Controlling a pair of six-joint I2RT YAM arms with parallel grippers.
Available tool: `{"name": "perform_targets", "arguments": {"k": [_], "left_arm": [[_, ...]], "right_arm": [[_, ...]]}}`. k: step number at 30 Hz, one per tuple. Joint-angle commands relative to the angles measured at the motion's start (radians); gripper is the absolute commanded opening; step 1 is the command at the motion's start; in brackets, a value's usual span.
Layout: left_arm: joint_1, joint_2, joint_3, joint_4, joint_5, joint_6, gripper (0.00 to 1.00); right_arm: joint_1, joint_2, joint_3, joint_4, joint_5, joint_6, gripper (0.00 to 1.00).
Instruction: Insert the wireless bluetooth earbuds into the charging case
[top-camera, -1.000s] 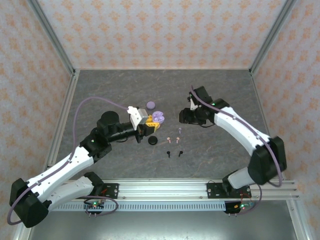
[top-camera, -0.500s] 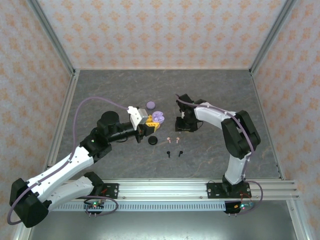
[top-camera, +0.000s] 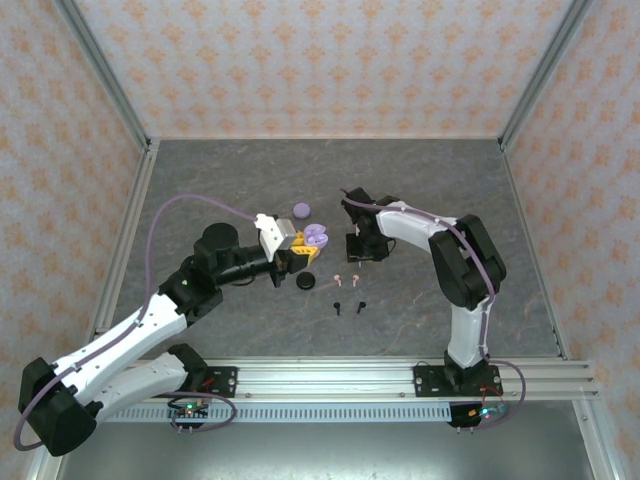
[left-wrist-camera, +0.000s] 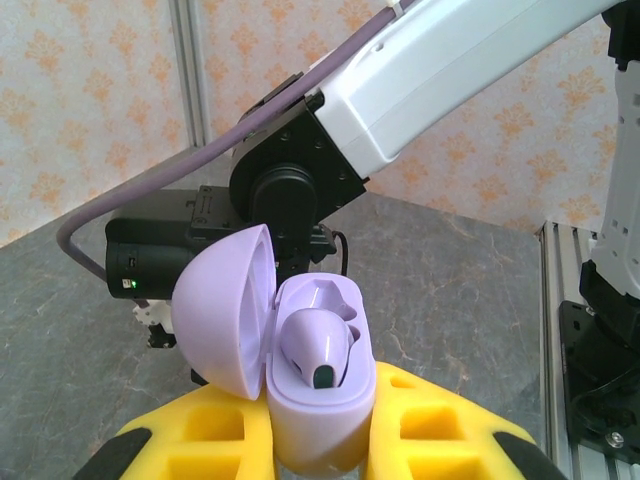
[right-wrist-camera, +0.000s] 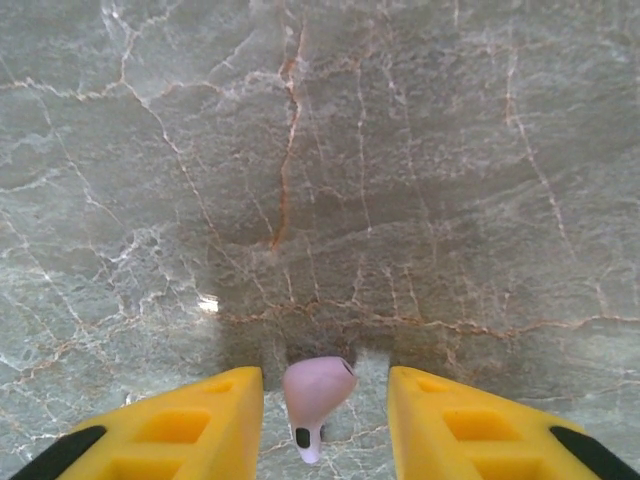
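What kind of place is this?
Probably a laboratory robot cell, not a home: patterned wall panels framed by aluminium posts, a stone-look tabletop, and two robot arms bolted to a rail at its near edge.

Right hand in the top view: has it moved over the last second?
Yes. The right hand has shifted left, closing on the lilac earbud lying on the table.

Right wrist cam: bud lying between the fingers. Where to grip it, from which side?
Probably the round head of the earbud, from straight above. It lies flat on the table, thin stem pointing toward the camera; the open right pincer has a finger on each side of the head.
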Motion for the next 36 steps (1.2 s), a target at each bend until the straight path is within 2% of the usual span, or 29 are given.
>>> {"name": "perform_targets", "arguments": {"k": [1,10,16,21,27,36], "left_arm": [[-0.006,-0.019,-0.010,0.007,-0.018,0.015,0.00],[-0.006,-0.019,-0.005,0.001,-0.021,0.020,0.00],[-0.006,-0.018,-0.004,0.001,-0.021,0.019,0.00],[-0.006,-0.006,-0.008,0.018,-0.017,0.009,0.00],[-0.006,0.033,-0.022,0.086,-0.018,-0.028,0.00],[-0.008,0.152,-0.007,0.153,-0.041,-0.066,0.00]], "right_arm": [[0.009,0.029,0.033,-0.032,0.039,-0.013,0.35],[0.011,0.055,0.046,-0.016,0.038,-0.027,0.25],[0.011,-0.006,0.021,0.006,0.034,-0.031,0.21],[0.012,-0.133,-0.019,0.021,0.043,-0.028,0.21],[0.013,-0.357,-0.099,0.059,0.029,-0.013,0.21],[0.050,-0.675,-0.168,0.111,0.002,-0.016,0.21]]}}
